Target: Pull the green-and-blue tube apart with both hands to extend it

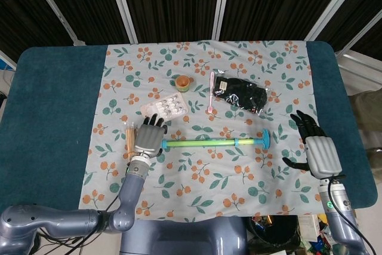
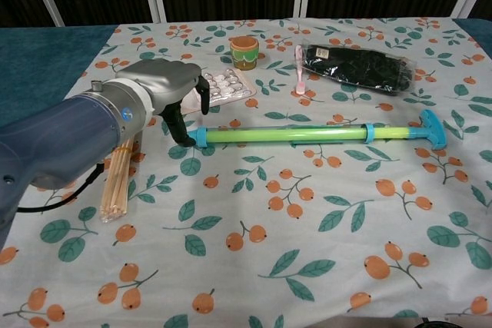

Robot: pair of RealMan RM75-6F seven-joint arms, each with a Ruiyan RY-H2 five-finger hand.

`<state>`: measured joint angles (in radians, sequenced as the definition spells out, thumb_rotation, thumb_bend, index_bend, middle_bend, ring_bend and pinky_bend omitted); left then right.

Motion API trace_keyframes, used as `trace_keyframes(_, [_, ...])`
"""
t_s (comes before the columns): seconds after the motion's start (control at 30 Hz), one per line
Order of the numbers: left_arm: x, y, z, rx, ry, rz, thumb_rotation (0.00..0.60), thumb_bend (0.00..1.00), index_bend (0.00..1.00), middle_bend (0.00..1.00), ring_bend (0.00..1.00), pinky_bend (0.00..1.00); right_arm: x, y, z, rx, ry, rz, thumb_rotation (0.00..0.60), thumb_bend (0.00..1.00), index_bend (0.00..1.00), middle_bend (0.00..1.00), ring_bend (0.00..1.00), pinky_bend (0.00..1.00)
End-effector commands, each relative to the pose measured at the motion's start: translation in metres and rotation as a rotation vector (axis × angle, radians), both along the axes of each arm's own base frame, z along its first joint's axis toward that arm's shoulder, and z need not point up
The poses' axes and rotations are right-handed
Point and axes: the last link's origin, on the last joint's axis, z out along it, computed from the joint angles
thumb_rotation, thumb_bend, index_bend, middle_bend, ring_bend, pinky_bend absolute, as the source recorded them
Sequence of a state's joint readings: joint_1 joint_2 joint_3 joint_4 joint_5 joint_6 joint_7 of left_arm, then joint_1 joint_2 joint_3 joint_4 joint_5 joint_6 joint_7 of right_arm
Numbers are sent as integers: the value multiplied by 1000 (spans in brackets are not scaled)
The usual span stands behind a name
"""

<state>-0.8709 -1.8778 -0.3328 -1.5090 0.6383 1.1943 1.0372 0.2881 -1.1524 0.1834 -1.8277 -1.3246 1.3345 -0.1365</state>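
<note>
Dark fingers of the grey left hand spread apart, curved down at the blue cap end of the long green-and-blue plastic tube, holding nothing; thumb tip just beside the cap in the chest view, contact not clear. Reached in from the lower left on a thick grey forearm

Black fingers of the grey right hand loosely spread and empty, hovering near the right edge of the cloth, well apart from the tube's blue T-shaped handle; seen in the head view only

Tube lay flat across the middle of the leaf-and-berry patterned cloth over the teal surface, cap end toward the left hand, handle toward the right hand, a blue ring around the green body near the handle end

Bundle of thin wooden sticks lay left of the tube, partly under the left forearm. Silver blister pack of pills just behind the left hand. Small orange-and-green cup farther back, upright. Pink toothbrush beside a clear bag of black material at the back right
</note>
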Motion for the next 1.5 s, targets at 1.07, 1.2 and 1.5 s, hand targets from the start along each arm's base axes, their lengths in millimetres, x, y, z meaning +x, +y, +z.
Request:
trace_keyframes(1.07, [10,4,-25,16,-27,2,600,441,512,257,72,197,-5,-2,1,10,-11,-39,600,54,119,0,0,185])
trace_keyframes(1.2, [6,0,-17,35,-41,11,600,441,513,259,72,197,-5,-1,0,25,-21,-57,600,93,123,0,0,186])
trace_keyframes(1.5, [-13,-17,4,32,-45,20,600,440,513,259,72,197,0,-1,-9,81,-37,-129,600,152,168,4,3,185])
